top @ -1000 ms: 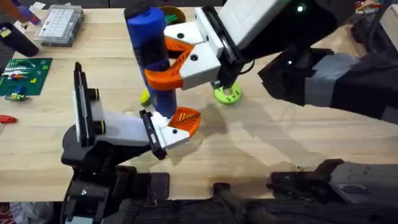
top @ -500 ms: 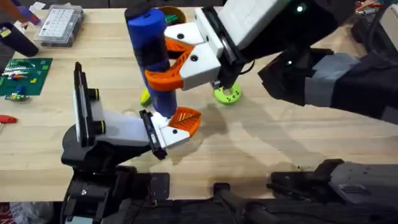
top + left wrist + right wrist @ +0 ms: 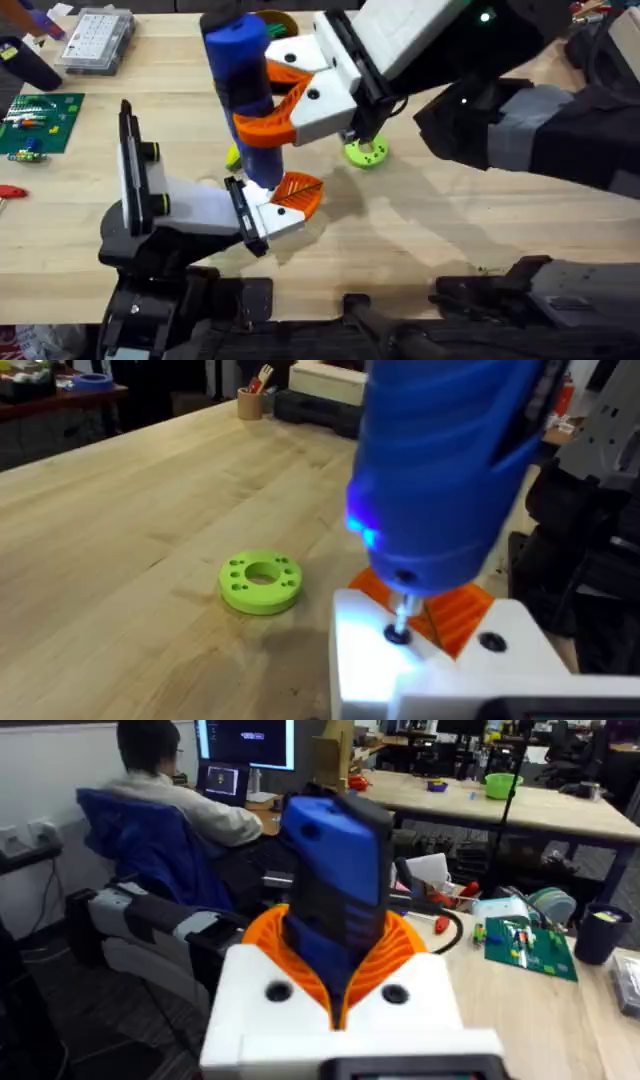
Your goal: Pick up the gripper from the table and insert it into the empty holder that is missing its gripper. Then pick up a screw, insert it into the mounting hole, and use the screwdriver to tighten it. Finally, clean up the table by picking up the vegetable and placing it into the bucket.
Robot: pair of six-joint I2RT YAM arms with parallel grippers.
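The screwdriver [image 3: 243,95] stands upright over the holder [image 3: 246,216], its dark tip down on the white gripper [image 3: 290,203] that sits in the holder's front end. In the left wrist view the tip [image 3: 399,622] meets a small screw head on the white plastic, and a blue light glows on the screwdriver's body [image 3: 445,470]. The orange ribbed tip [image 3: 455,615] of the mounted gripper lies just behind the screw.

The right gripper [image 3: 290,92] is clamped around the screwdriver's barrel, orange pads [image 3: 262,127] pressed on either side; from the right wrist the blue body [image 3: 335,890] rises straight between the two white fingers [image 3: 270,995].

Compared with a second ago, nothing has shifted: same tool angle, same grip, holder and stand in the same place. If the bit is turning, I can't see it.

The left arm's own fingers are closed.

Just behind the screwdriver, a bit of the yellow vegetable [image 3: 232,155] peeks out on the table. The lime-green disc [image 3: 366,152] lies near the right gripper, flat on the wood, also plain in the left wrist view [image 3: 260,581]. The bucket [image 3: 278,22] sits at the far edge, mostly hidden behind the tool. Off to the far left, a clear parts box [image 3: 96,40] and a green board [image 3: 38,122] rest well apart from the action.
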